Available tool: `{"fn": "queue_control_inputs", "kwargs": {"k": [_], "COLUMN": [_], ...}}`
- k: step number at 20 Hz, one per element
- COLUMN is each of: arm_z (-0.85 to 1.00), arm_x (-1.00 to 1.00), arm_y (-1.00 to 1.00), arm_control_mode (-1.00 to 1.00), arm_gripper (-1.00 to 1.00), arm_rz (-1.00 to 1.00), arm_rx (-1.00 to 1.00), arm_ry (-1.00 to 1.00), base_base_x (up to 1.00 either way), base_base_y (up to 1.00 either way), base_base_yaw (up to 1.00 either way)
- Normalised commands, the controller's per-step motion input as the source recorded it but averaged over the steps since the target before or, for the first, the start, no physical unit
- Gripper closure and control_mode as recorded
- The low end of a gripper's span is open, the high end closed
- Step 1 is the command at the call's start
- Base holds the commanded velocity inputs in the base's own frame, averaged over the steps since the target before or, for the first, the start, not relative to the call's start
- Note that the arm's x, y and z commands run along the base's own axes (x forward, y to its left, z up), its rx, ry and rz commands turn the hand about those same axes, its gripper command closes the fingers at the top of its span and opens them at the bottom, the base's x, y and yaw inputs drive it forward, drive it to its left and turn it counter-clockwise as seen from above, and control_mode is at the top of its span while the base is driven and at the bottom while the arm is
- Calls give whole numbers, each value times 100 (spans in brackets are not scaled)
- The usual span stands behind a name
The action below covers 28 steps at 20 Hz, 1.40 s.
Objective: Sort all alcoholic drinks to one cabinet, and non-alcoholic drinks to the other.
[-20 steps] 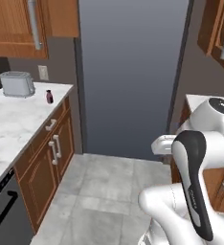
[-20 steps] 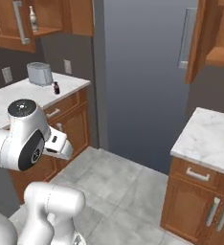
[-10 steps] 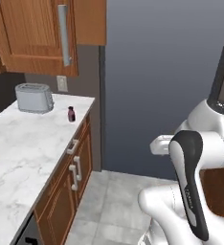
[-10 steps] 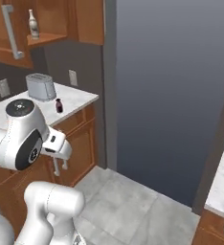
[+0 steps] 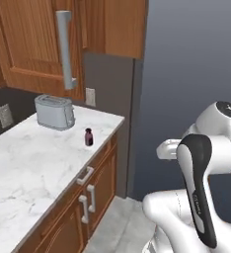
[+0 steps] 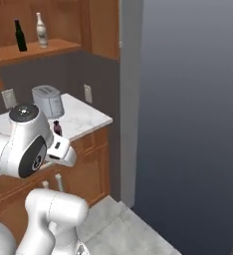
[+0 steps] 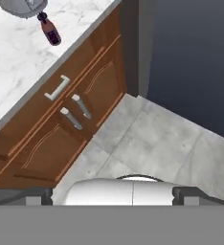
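On the left of the marble tabletop [image 5: 33, 168] stands a grey toaster [image 5: 54, 112], and just to its right, a little nearer the front edge, the short dark purple bottle [image 5: 89, 137] stands upright and alone, its long axis vertical. In the hand view the same bottle [image 7: 50, 30] shows at the upper left, leaning across the frame only because that camera is tilted, with base cabinet doors and floor tiles between it and the hand [image 7: 113, 195]. The hand's two fingers stand wide apart, with nothing between them. So the bottle lies forward and to the left of the hand, well apart and higher than where the hand is pointing; I judge the arm must swing left and rise over the tabletop to reach it.

In the right base view an open wall cabinet [image 6: 36, 48] above the tabletop holds two upright tall bottles on its shelf: a dark green bottle [image 6: 20, 36] on the left and a pale whitish bottle [image 6: 41, 30] just beside it on the right, apart from each other. The alcoholic pair looks already stowed.
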Motion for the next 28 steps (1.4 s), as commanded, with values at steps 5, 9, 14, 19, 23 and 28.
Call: {"fn": "queue_control_inputs", "kwargs": {"k": [5, 9, 14, 19, 23, 28], "arm_z": [0, 0, 0, 0, 0, 0], "arm_x": [0, 0, 0, 0, 0, 0], "arm_y": [0, 0, 0, 0, 0, 0], "arm_control_mode": [100, 100, 100, 100, 100, 100], "arm_gripper": [-100, -100, -100, -100, -100, -100], "arm_rz": [0, 0, 0, 0, 0, 0], "arm_rx": [0, 0, 0, 0, 0, 0], "arm_ry": [0, 0, 0, 0, 0, 0], "base_base_x": [98, 57, 5, 15, 21, 17], "base_base_y": [-27, -38, -40, 0, -35, -55], "base_base_yaw": [51, 51, 56, 64, 50, 34]}}
